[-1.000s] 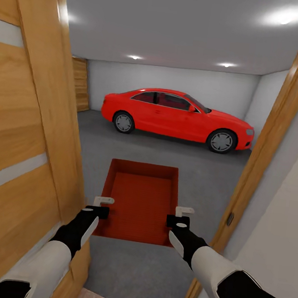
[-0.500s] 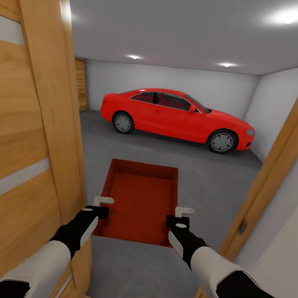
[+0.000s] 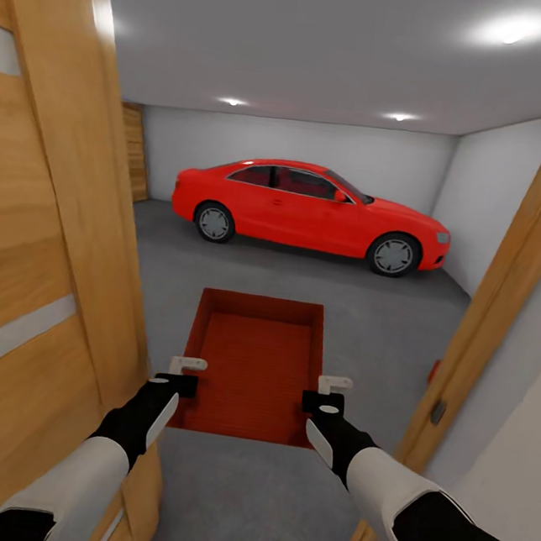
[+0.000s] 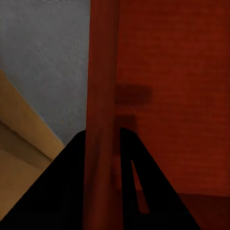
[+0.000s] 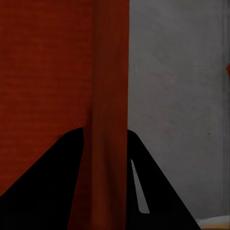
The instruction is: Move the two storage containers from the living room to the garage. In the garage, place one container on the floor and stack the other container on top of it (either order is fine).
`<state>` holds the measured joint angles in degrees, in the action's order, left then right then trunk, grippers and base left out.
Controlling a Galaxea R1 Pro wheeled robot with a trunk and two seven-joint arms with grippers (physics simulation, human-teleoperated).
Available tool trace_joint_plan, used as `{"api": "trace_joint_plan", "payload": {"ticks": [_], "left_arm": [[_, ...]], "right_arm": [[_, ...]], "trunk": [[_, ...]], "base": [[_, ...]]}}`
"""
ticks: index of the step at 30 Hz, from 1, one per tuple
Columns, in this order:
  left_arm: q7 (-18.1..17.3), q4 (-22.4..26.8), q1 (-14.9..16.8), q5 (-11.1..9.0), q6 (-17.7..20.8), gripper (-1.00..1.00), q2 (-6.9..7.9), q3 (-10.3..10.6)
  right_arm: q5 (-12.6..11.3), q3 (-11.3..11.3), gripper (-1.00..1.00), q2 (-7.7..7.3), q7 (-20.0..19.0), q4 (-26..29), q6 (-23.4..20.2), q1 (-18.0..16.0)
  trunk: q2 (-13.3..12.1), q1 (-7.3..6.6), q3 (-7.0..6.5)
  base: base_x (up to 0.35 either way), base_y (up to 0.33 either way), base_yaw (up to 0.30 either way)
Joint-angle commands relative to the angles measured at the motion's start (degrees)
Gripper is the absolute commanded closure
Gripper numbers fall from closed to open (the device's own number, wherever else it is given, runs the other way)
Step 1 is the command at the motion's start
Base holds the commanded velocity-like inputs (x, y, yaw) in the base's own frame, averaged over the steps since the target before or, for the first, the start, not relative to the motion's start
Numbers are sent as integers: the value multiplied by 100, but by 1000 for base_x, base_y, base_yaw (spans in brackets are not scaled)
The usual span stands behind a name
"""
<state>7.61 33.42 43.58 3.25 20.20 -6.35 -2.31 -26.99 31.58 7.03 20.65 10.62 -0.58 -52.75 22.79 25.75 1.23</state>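
Note:
One orange-red storage container [image 3: 257, 362] hangs level in front of me, above the dark grey garage floor [image 3: 383, 318], in the doorway. My left gripper [image 3: 182, 374] is shut on its left wall, and my right gripper [image 3: 327, 393] is shut on its right wall. In the left wrist view the thin red wall [image 4: 101, 96] runs between the dark fingers of the left gripper [image 4: 103, 139]. The right wrist view shows the other wall [image 5: 111, 72] pinched the same way by the right gripper [image 5: 105, 139]. The bin is empty.
An open wooden door [image 3: 38, 233] stands close on my left and a wooden door frame [image 3: 506, 282] close on my right. A red car [image 3: 307, 212] is parked across the far side. A plank door [image 3: 133, 152] is at the back left. A small red sliver [image 3: 433, 371] shows by the right frame.
The whole view has shifted as the camera moved further into the doorway, so more of the garage's right wall shows. Both grippers and the container keep their places in the picture.

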Motion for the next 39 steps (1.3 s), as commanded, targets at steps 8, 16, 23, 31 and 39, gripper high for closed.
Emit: {"api": "trace_joint_plan", "payload": {"ticks": [8, 16, 23, 31, 39], "left_arm": [[-13, 4, 2, 17, 38, 100, -60, -85], [-30, 5, 2, 17, 39, 100, -60, -85], [-23, 7, 2, 17, 37, 100, -60, -85], [-14, 7, 2, 25, 37, 100, -60, -85], [-22, 6, 2, 26, 37, 100, -60, -85]], "right_arm": [[88, -88, 100, 35, 1, 54, 34, -7], [88, -90, 100, 30, 1, 54, 40, -7], [88, -83, 100, 36, 5, 54, 38, -7], [88, -82, 100, 36, 1, 54, 36, -7], [88, -82, 100, 36, 1, 54, 38, -7]], "trunk": [[13, 4, 12], [13, 4, 12], [13, 4, 12], [13, 4, 12], [13, 4, 12]], "base": [[4, 22, -134], [112, 231, -5], [42, 68, -121], [1, 1, -232], [2, 8, -152]]}}
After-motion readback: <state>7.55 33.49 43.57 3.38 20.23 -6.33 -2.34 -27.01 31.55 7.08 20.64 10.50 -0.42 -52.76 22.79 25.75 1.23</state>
